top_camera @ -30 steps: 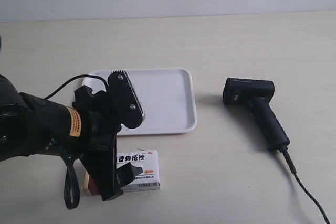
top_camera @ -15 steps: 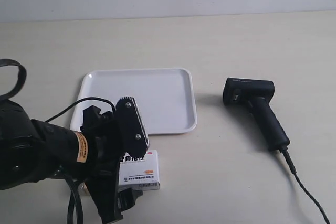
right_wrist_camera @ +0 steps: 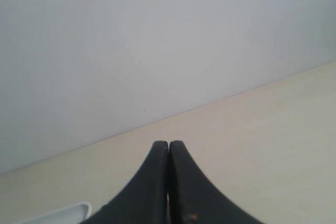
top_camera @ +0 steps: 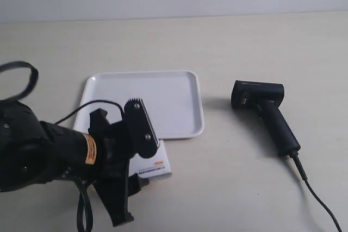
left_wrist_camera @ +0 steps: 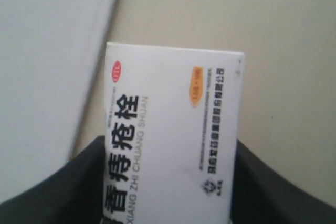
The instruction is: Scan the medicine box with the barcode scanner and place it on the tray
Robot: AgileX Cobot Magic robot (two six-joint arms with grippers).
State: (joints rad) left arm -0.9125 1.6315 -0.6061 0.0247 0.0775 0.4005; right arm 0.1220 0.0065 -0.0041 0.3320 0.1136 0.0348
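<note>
— Left gripper [top_camera: 136, 158]?
— Clamped on the medicine box [left_wrist_camera: 170, 140], one dark finger [left_wrist_camera: 79, 182] pressed to each long side in the left wrist view. Carton printed face up, black lettering and an orange mark showing.

— And where on the counter [top_camera: 244, 42]?
— Near the front edge, toward the exterior view's left. Box [top_camera: 154, 162] tilted, its far corner just beside the near rim of the tray [top_camera: 185, 88]; cannot tell whether touching.

— Right gripper [right_wrist_camera: 168, 153]?
— Fingertips pressed together, nothing between them. Pointed at the counter's back edge and the pale wall. A corner of the tray rim [right_wrist_camera: 68, 212] just showing.

— Scanner?
— Barcode scanner [top_camera: 266, 113] lying flat toward the counter's right side, well apart from the tray, head toward the back edge, handle toward the front. Cable [top_camera: 318, 196] trailing off toward the front right corner.
</note>
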